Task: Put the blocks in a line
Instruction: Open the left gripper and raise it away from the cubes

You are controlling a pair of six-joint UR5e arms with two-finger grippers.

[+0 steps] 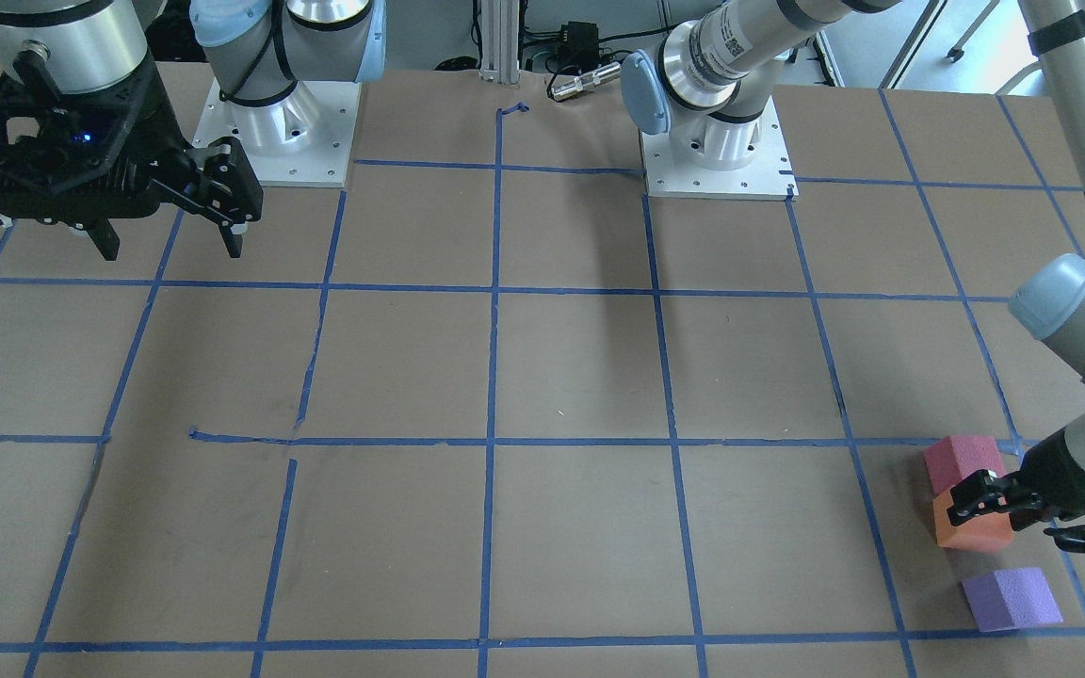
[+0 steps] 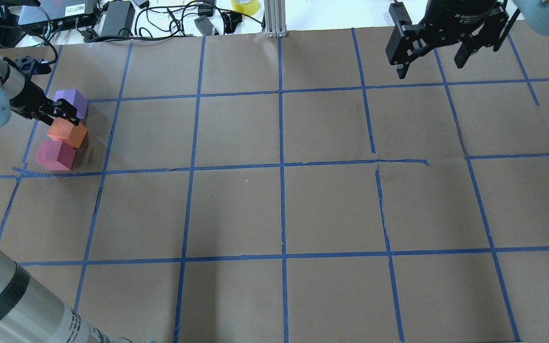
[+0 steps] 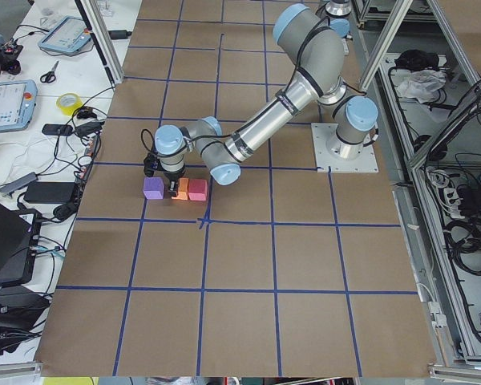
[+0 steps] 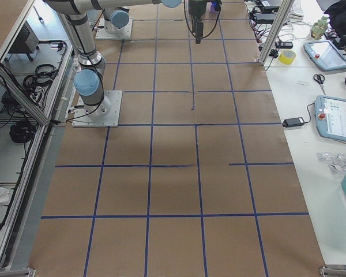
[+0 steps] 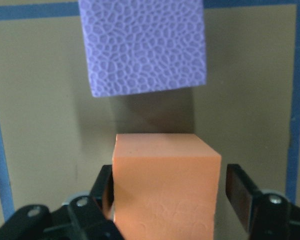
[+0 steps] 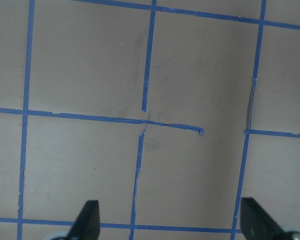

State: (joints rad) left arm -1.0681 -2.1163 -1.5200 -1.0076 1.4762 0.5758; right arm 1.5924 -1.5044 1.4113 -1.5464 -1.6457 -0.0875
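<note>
The three blocks stand close together at the table's far left in the overhead view: purple, orange and pinkish-red. My left gripper is low at the orange block, one finger on each side. The jaws are open, with a small gap on one side. The purple block lies just ahead of it. In the front-facing view the row reads pinkish-red, orange, purple. My right gripper is open and empty, high above the far right.
The brown table has a blue tape grid. Cables, adapters and a tape roll lie past its far edge. The two arm bases stand at the robot's side.
</note>
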